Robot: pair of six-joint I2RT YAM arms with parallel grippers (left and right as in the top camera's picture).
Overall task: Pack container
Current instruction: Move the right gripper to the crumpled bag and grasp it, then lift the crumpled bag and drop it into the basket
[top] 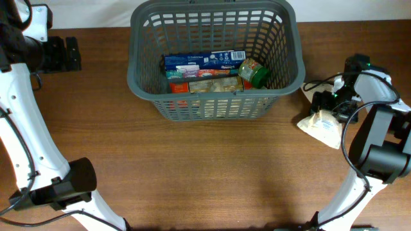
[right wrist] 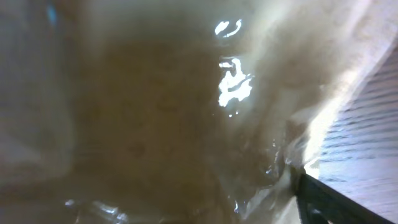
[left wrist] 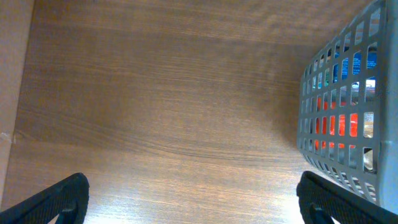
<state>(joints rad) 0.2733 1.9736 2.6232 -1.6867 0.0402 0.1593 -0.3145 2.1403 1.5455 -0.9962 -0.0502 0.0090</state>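
The dark grey slotted basket (top: 215, 106) stands at the back middle of the table. It holds a blue box (top: 204, 61), a green-lidded jar (top: 254, 73) and other packets. Its corner shows in the left wrist view (left wrist: 348, 112). A clear plastic bag of pale contents (top: 321, 125) lies on the table to the right of the basket. My right gripper (top: 329, 106) is down on it. The bag (right wrist: 174, 112) fills the right wrist view between the jaws (right wrist: 199, 202). Only one finger shows, set wide. My left gripper (top: 69, 54) is open and empty (left wrist: 193, 199) left of the basket.
Dark cables (top: 316, 85) lie by the right arm near the basket's right side. The wooden table (top: 205, 173) stretches in front of the basket. Its left edge shows in the left wrist view (left wrist: 15, 93).
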